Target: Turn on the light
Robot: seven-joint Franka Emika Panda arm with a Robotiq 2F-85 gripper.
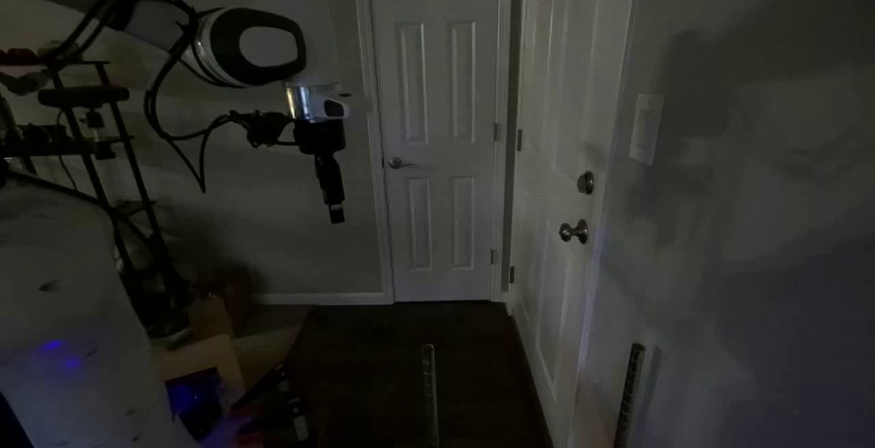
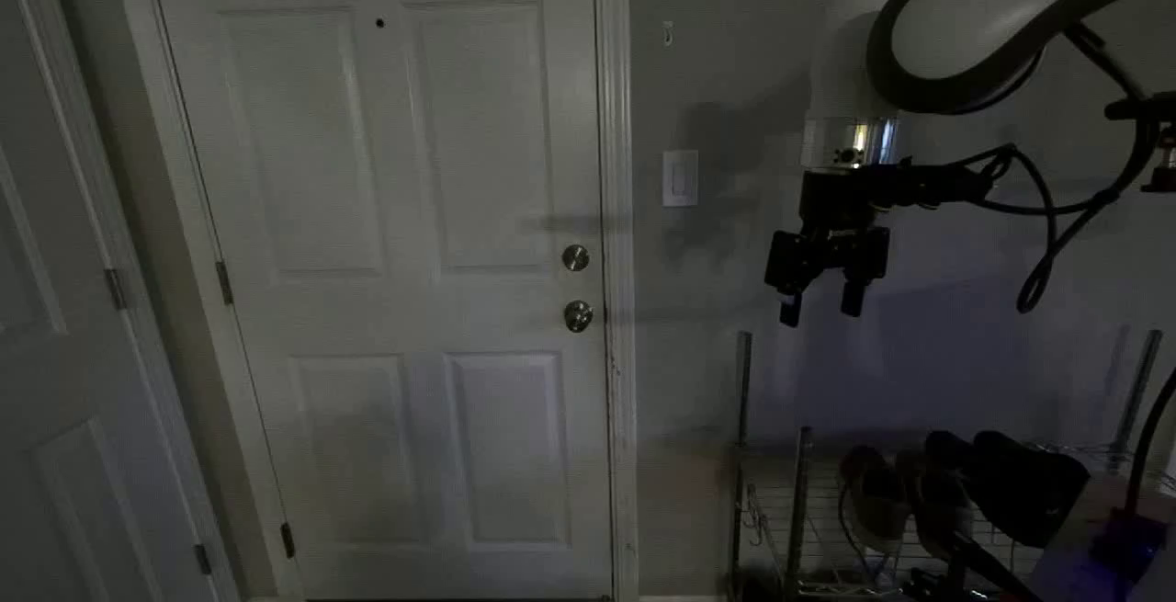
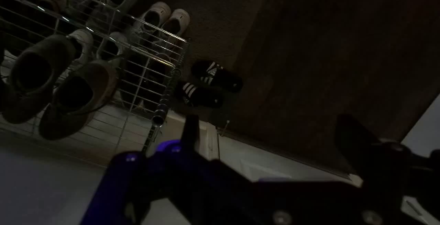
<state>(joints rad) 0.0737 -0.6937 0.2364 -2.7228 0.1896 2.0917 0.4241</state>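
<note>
claw (image 2: 820, 304) dangling pretty wide, light switch (image 2: 680, 178) around its 10 o'clock in an exterior view, kinda dark everywhere

And there's no lettering readable, just white stripes (image 3: 189, 89) and a logo-like mark (image 3: 211, 68) (too murky to name) on black sandals (image 3: 223, 78)

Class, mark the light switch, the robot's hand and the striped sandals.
Light switch (image 2: 680, 178): in an exterior view, middle of its plate.
Hand (image 2: 820, 306): in an exterior view, midway between its fingertips.
Striped sandals (image 3: 217, 76): wrist view, middle of the upper one.
</note>
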